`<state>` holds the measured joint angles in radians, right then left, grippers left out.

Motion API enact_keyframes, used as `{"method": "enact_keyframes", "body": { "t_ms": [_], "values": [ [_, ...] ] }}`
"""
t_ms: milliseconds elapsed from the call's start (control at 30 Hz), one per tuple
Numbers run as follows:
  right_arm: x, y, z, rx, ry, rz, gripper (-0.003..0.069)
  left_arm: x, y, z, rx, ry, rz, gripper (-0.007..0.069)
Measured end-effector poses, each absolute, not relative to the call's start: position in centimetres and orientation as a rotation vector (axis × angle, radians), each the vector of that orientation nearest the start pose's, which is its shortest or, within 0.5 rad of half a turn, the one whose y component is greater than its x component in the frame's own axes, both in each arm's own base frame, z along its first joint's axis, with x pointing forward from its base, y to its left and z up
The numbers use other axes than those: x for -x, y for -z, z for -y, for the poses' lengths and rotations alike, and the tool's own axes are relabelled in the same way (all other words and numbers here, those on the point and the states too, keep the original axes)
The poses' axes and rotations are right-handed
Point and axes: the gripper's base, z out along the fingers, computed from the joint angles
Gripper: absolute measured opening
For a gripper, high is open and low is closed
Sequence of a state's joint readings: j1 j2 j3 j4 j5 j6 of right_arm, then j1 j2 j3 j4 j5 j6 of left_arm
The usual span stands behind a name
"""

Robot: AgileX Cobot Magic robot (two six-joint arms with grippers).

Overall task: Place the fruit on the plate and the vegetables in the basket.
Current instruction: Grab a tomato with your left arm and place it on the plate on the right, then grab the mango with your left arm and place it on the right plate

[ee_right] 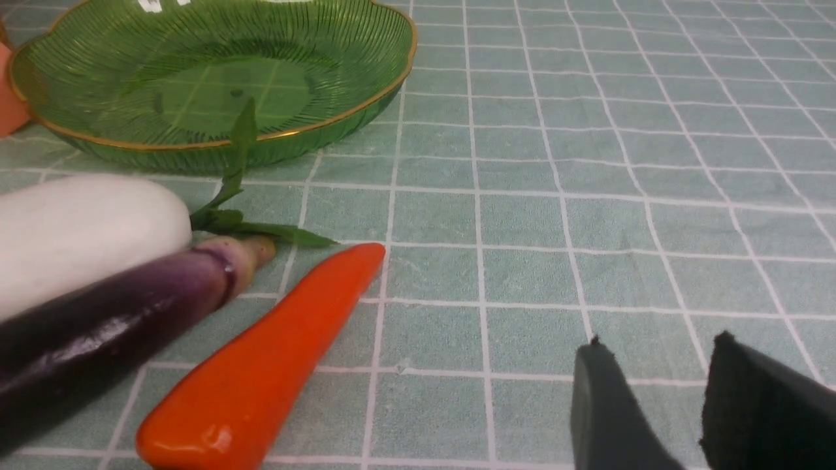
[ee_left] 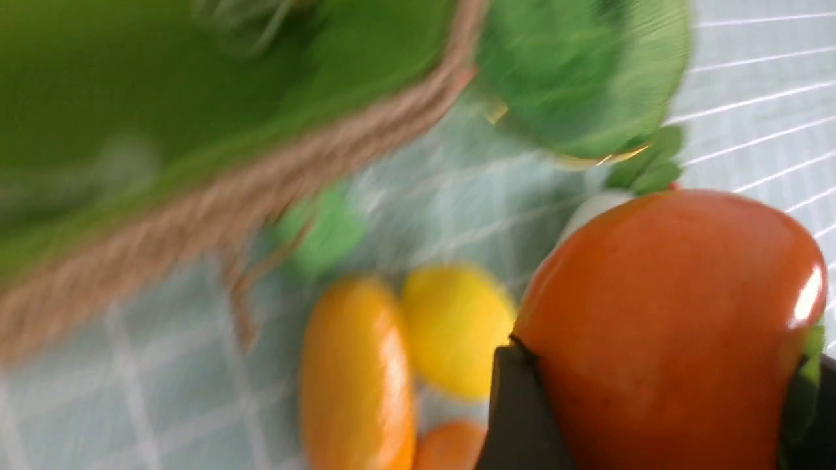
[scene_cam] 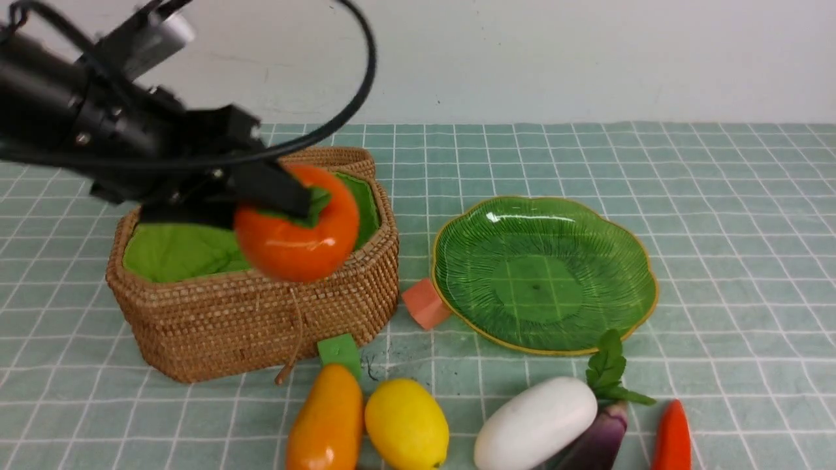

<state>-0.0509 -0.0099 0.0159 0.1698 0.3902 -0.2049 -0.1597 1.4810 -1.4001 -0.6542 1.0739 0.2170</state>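
The left gripper [scene_cam: 281, 202] clamps the persimmon [scene_cam: 297, 235] in the air over the front rim of the open basket [scene_cam: 261, 313], with the plate [scene_cam: 588, 261] to the right. The mango [scene_cam: 326, 421] and lemon [scene_cam: 406, 423] lie side by side in front of the basket. The white vegetable [scene_cam: 534, 423], eggplant [scene_cam: 597, 440] and red pepper [scene_cam: 673, 437] lie before the plate. The right gripper [ee_right: 659, 352] hangs low near the pepper, its jaws seemingly slightly parted.

On my feed the left arm [scene_cam: 59, 104] is matte black, with blocky housings and small silver screw heads [scene_cam: 82, 138] behind the left gripper [scene_cam: 294, 222]. Farther behind it sits a silver-grey cylinder [scene_cam: 163, 32]. 1 thick black cable [scene_cam: 373, 65] arcs above it. The right gripper [ee_right: 659, 365] shows 2 dark, wedge-shaped fingers [ee_right: 607, 405].
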Motion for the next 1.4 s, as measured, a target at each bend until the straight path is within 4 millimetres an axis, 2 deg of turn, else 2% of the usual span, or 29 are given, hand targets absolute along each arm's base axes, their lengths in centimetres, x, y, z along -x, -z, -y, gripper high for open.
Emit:
{"method": "enact_keyframes", "body": {
  "t_ms": [33, 67, 133, 167, 200, 333, 367, 433, 500, 533, 600, 667, 833, 933, 1000, 1067, 1233, 1267, 1333, 1400],
  "values": [
    [-5.2, -17.4, -0.3, 0.041, 0.008, -1.874, 0.0241, -30.5, -37.1, 11.0, -0.314, 0.838, -2.489, 0.0444],
    [-5.2, -17.4, -0.3, 0.041, 0.008, -1.874, 0.0241, -32.3, -37.0, 13.4, -0.377, 0.855, -2.485, 0.0444],
    [-5.2, -17.4, -0.3, 0.041, 0.008, -1.874, 0.0241, -34.1, -36.6, 16.1, -0.425, 0.878, -2.480, 0.0444],
    [-5.2, -17.4, -0.3, 0.041, 0.008, -1.874, 0.0241, -34.7, -36.0, 16.5, -0.423, 0.881, -2.496, 0.0444],
    [-5.2, -17.4, -0.3, 0.041, 0.008, -1.874, 0.0241, -36.5, -34.9, 19.1, -0.469, 0.897, -2.498, 0.0444],
    [-5.2, -17.4, -0.3, 0.041, 0.008, -1.874, 0.0241, -40.5, -30.4, 24.6, -0.526, 0.908, -2.535, 0.0444],
    [-5.2, -17.4, -0.3, 0.041, 0.008, -1.874, 0.0241, -40.6, -29.9, 24.8, -0.524, 0.909, -2.547, 0.0444],
    [-5.2, -17.4, -0.3, 0.041, 0.008, -1.874, 0.0241, -41.6, -28.6, 26.6, -0.530, 0.898, -2.547, 0.0444],
    [-5.2, -17.4, -0.3, 0.041, 0.008, -1.874, 0.0241, -43.0, -25.5, 28.8, -0.536, 0.827, -2.574, 0.0444],
    [-5.2, -17.4, -0.3, 0.041, 0.008, -1.874, 0.0241, -43.2, -25.5, 28.9, -0.539, 0.813, -2.569, 0.0444],
    [-5.2, -17.4, -0.3, 0.041, 0.008, -1.874, 0.0241, -43.8, -23.6, 29.9, -0.512, 0.737, -2.604, 0.0444],
    [-5.2, -17.4, -0.3, 0.041, 0.008, -1.874, 0.0241, -44.1, -22.6, 30.0, -0.459, 0.701, -2.632, 0.0449],
    [-5.2, -17.4, -0.3, 0.041, 0.008, -1.874, 0.0241, -44.4, -22.3, 29.8, -0.372, 0.675, -2.660, 0.0553],
    [-5.2, -17.4, -0.3, 0.041, 0.008, -1.874, 0.0241, -44.0, -22.9, 29.6, -0.376, 0.675, -2.682, 0.0638],
    [-5.2, -17.4, -0.3, 0.041, 0.008, -1.874, 0.0241, -43.4, -23.8, 29.4, -0.408, 0.665, -2.703, 0.0657],
    [-5.2, -17.4, -0.3, 0.041, 0.008, -1.874, 0.0241, -42.5, -25.6, 28.8, -0.487, 0.628, -2.713, 0.0659],
    [-5.2, -17.4, -0.3, 0.041, 0.008, -1.874, 0.0241, -39.1, -33.7, 25.8, -0.620, 0.544, -2.586, 0.0644],
    [-5.2, -17.4, -0.3, 0.041, 0.008, -1.874, 0.0241, -38.7, -34.4, 25.4, -0.619, 0.541, -2.574, 0.0642],
    [-5.2, -17.4, -0.3, 0.042, 0.008, -1.874, 0.0241, -35.8, -38.8, 21.9, -0.590, 0.512, -2.517, 0.0626],
    [-5.2, -17.4, -0.3, 0.042, 0.008, -1.874, 0.0241, -34.1, -40.0, 19.6, -0.554, 0.463, -2.520, 0.0619]
  ]
}}
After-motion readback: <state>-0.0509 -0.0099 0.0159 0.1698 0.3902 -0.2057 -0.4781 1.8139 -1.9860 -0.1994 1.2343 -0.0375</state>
